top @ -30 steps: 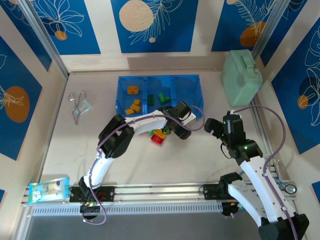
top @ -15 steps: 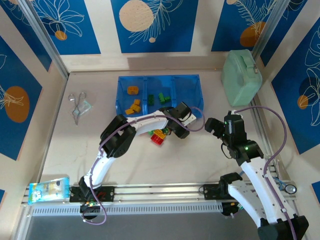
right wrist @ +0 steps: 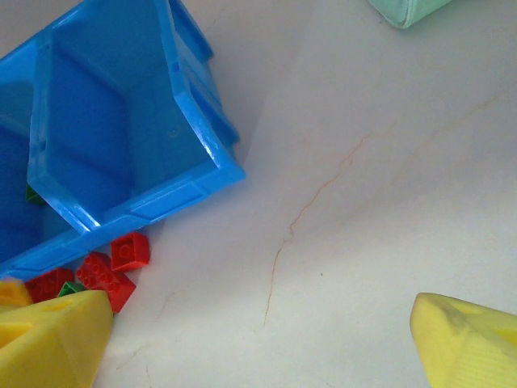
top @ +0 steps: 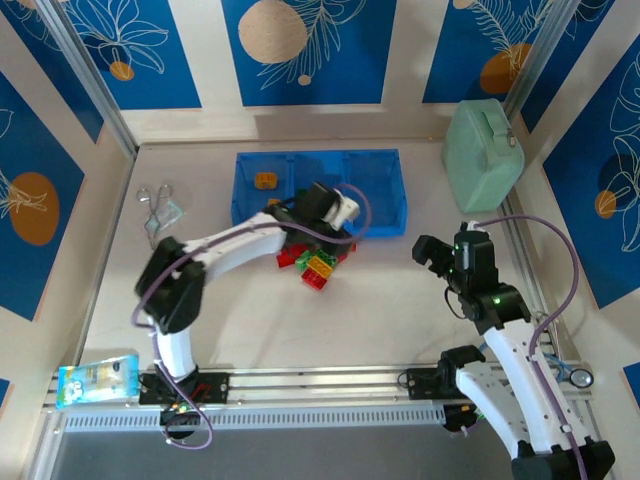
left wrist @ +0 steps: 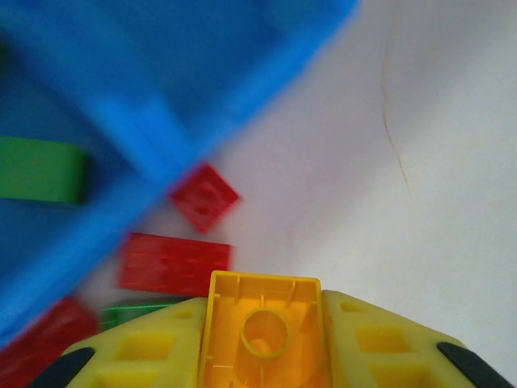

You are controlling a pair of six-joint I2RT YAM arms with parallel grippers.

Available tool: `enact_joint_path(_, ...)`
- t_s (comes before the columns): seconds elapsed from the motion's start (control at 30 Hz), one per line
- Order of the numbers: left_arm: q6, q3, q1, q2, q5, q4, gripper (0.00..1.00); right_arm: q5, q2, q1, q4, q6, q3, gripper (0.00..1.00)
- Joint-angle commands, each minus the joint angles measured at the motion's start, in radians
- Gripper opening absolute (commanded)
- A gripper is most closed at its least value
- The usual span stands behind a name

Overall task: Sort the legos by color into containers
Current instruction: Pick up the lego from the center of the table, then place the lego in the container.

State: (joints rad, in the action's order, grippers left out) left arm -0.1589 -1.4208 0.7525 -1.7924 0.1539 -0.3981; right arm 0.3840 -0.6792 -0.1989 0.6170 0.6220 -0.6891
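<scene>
My left gripper point(top: 292, 215) hangs over the front wall of the blue tray point(top: 375, 165), near the divider between its middle and right containers. In the left wrist view that gripper point(left wrist: 262, 360) is shut on a yellow lego point(left wrist: 262, 311), whose hollow underside faces the camera. Loose red, green and yellow legos point(top: 317, 265) lie on the table just in front of the tray; red ones point(left wrist: 174, 263) show below the held brick. A yellow lego point(top: 265, 180) lies in the left container, a green one point(left wrist: 39, 170) in another. My right gripper point(right wrist: 258, 343) stands open to the right, nothing between its fingers.
A mint green handled case point(top: 483, 155) stands at the back right. Scissors point(top: 153, 210) lie left of the tray, and a small packet point(top: 97, 377) sits at the near left corner. Bare table lies between the lego pile and my right gripper point(top: 432, 255).
My left gripper closed on the yellow lego at the right of the pile, then swung left and back to the tray's front edge. The right arm stayed still.
</scene>
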Motion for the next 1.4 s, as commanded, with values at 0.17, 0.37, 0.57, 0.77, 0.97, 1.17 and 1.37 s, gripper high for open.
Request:
enact_joint_path(0.17, -0.108, 0.135, -0.245, 0.187, -0.044, 0.052, 0.3, -0.128, -0.053, 0.006, -0.055, -0.005, 0.025, 0.95)
enact_joint_path(0.37, -0.13, 0.16, -0.353, 0.157, -0.07, 0.062, 0.31, -0.257, -0.191, -0.007, -0.068, -0.042, -0.004, 0.94)
enact_joint_path(0.57, -0.131, 0.133, -0.396, 0.058, -0.093, 0.086, 0.32, -0.262, -0.282, -0.071, -0.072, -0.048, -0.034, 0.94)
enact_joint_path(0.77, -0.114, 0.062, -0.407, -0.042, -0.148, 0.066, 0.35, -0.244, -0.348, -0.127, -0.054, -0.062, -0.078, 0.93)
enact_joint_path(0.97, -0.11, 0.018, -0.408, -0.065, -0.178, 0.066, 0.51, -0.228, -0.381, -0.164, -0.057, -0.059, -0.093, 0.93)
enact_joint_path(1.17, -0.116, 0.023, -0.404, 0.008, -0.182, 0.057, 0.63, -0.219, -0.428, -0.199, -0.06, -0.059, -0.11, 0.93)
enact_joint_path(1.37, -0.153, 0.192, -0.371, 0.201, -0.186, 0.129, 0.63, -0.208, -0.507, -0.249, -0.074, -0.075, -0.151, 0.9)
